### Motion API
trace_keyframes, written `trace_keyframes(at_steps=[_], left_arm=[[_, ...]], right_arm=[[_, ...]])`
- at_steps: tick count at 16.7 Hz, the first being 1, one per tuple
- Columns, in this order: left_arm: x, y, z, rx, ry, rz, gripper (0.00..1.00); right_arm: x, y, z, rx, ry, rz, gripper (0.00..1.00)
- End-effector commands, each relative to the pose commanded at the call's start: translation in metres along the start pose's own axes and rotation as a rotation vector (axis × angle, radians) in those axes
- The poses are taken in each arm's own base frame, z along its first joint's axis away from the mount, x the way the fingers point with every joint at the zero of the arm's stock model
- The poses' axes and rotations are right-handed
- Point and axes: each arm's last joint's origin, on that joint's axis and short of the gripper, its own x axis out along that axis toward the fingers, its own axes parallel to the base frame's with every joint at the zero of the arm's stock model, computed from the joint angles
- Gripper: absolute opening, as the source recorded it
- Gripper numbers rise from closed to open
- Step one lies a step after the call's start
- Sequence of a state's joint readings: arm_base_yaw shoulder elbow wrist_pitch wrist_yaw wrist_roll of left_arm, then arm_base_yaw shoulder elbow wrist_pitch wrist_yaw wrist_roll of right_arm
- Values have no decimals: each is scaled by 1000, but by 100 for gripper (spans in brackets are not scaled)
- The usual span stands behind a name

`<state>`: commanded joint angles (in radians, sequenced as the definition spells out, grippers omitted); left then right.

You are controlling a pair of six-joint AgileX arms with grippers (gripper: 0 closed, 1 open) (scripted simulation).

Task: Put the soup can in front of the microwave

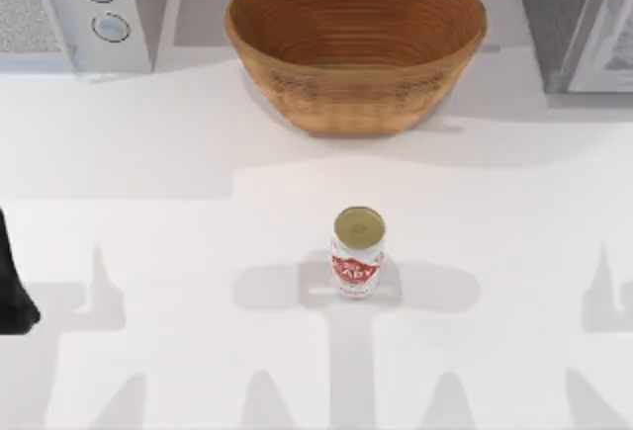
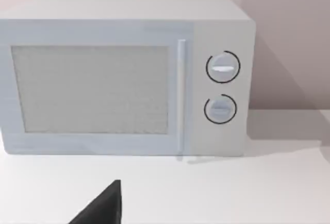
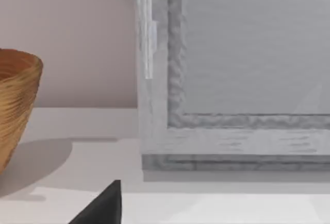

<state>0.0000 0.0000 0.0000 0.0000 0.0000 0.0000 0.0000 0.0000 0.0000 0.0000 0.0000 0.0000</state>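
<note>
Microwave (image 2: pixel 124 80) upright on white table (image 2: pixel 247 188), against pinkish wall (image 2: pixel 289 33). Speckled grey window (image 2: pixel 90 89) covers most of microwave front; vertical door handle (image 2: pixel 181 92) just beside window. Two round silver dials (image 2: pixel 223 67) stacked on microwave side panel. Dark finger tip (image 2: pixel 103 208) of left gripper near table edge, apart from microwave.

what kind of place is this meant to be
Probably a kitchen counter, rendered in simulation. A microwave with two dials sits at the back left of a white table, a woven basket at the back centre, and a soup can stands in the middle.
</note>
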Motion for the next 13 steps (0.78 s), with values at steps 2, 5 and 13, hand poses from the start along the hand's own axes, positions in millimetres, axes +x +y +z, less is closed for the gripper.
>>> trace_keyframes(at_steps=[2,5,13], left_arm=[[0,0,0,0,0,0,100],[1,-2,10,3,37,-23,100],[33,-30,94,61,378,-222,100]], right_arm=[[0,0,0,0,0,0,100],[0,0,0,0,0,0,100],[0,0,0,0,0,0,100]])
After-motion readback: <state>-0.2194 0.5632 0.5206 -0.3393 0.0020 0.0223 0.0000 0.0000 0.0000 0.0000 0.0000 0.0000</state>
